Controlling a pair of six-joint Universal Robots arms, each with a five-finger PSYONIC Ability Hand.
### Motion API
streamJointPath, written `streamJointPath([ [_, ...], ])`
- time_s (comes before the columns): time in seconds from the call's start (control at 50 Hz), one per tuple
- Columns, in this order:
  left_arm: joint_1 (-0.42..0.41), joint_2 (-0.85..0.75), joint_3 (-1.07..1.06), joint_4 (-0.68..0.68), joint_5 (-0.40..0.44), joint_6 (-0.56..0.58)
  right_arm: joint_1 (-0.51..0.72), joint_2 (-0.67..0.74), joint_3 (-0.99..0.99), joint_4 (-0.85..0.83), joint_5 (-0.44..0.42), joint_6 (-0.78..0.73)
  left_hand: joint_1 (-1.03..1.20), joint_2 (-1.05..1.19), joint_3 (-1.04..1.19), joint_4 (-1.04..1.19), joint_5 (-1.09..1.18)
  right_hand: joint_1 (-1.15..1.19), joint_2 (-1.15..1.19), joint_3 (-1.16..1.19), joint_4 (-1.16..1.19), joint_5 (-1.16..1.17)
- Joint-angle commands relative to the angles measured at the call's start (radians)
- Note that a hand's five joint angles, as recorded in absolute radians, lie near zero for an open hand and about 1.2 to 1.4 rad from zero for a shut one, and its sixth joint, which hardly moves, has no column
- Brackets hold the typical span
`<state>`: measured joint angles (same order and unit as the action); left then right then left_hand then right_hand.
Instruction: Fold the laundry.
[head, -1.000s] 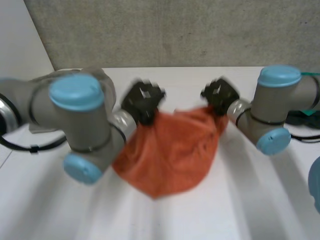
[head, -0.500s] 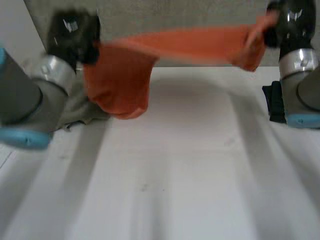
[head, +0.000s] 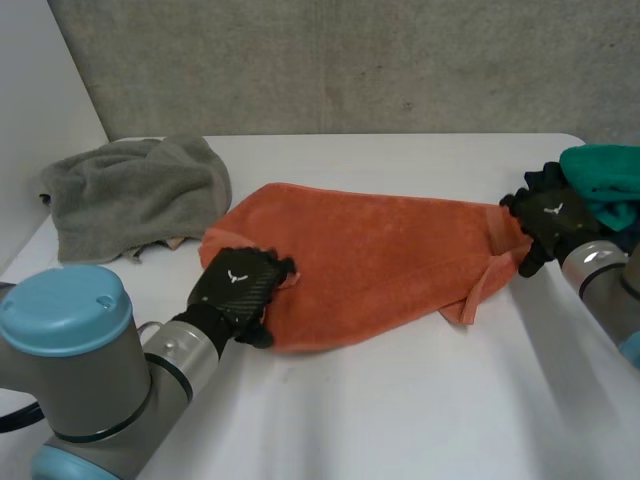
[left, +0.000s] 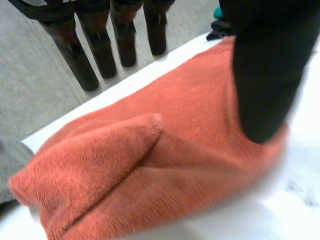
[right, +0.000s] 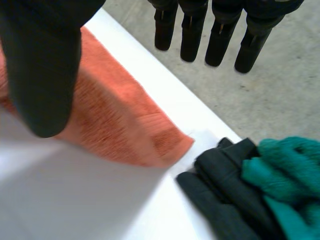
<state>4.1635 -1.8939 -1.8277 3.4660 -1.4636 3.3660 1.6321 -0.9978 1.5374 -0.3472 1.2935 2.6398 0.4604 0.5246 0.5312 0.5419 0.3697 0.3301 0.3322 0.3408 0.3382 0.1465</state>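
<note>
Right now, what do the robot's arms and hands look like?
The left arm and right arm are grey tubes with light-blue caps. A silver ring joins each to a black hand; the left hand and right hand carry a small white mark.

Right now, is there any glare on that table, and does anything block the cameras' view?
Head view: soft, even light, no glare on the white table or the orange towel. Left wrist view: the left hand looms dark, its thumb covering part of the towel. Right wrist view: the right hand does likewise.
</note>
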Motion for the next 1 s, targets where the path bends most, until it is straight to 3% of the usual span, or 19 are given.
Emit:
streamJointPath([
  [0.02, 0.006, 0.082, 0.007, -0.051, -0.006, 0.001, 0.002, -0.097, -0.037, 0.102, 0.023, 0.023, -0.286, -0.350, -0.357, -0.367, -0.370, -0.076, -0.078, -0.087, -0.084, -0.067],
  [0.12, 0.059, 0.145, 0.007, -0.073, -0.001, -0.002, 0.005, -0.189, -0.020, 0.209, -0.029, -0.030, -0.286, -0.350, -0.357, -0.367, -0.370, -0.068, -0.070, -0.078, -0.076, -0.058],
  [0.22, 0.118, 0.170, 0.016, -0.073, 0.017, -0.005, 0.015, -0.301, 0.075, 0.364, -0.102, -0.184, -0.286, -0.350, -0.357, -0.367, -0.370, 0.064, 0.062, 0.054, 0.056, 0.073],
  [0.38, 0.194, 0.168, 0.019, -0.071, 0.080, -0.008, 0.043, -0.386, 0.309, 0.287, -0.207, -0.348, -0.286, -0.350, -0.357, -0.367, -0.370, 0.205, 0.203, 0.195, 0.197, 0.215],
  [0.66, 0.242, 0.093, 0.062, -0.074, 0.149, -0.010, 0.061, -0.245, 0.405, 0.062, -0.206, -0.302, -0.286, -0.350, -0.357, -0.367, -0.370, 0.487, 0.485, 0.476, 0.479, 0.496],
  [0.92, 0.256, 0.079, 0.059, -0.093, 0.151, -0.013, 0.081, -0.082, 0.326, -0.010, -0.194, -0.333, -0.286, -0.350, -0.357, -0.367, -0.370, 0.464, 0.462, 0.453, 0.456, 0.473],
  [0.94, 0.256, 0.076, 0.061, -0.091, 0.152, -0.013, 0.084, -0.075, 0.320, -0.027, -0.191, -0.330, -0.286, -0.350, -0.357, -0.367, -0.370, 0.534, 0.532, 0.523, 0.526, 0.543],
  [1.0, 0.250, 0.065, 0.070, -0.091, 0.152, -0.008, 0.086, -0.081, 0.317, -0.090, -0.183, -0.311, -0.286, -0.350, -0.357, -0.367, -0.370, 1.065, 1.063, 1.054, 1.057, 1.074],
])
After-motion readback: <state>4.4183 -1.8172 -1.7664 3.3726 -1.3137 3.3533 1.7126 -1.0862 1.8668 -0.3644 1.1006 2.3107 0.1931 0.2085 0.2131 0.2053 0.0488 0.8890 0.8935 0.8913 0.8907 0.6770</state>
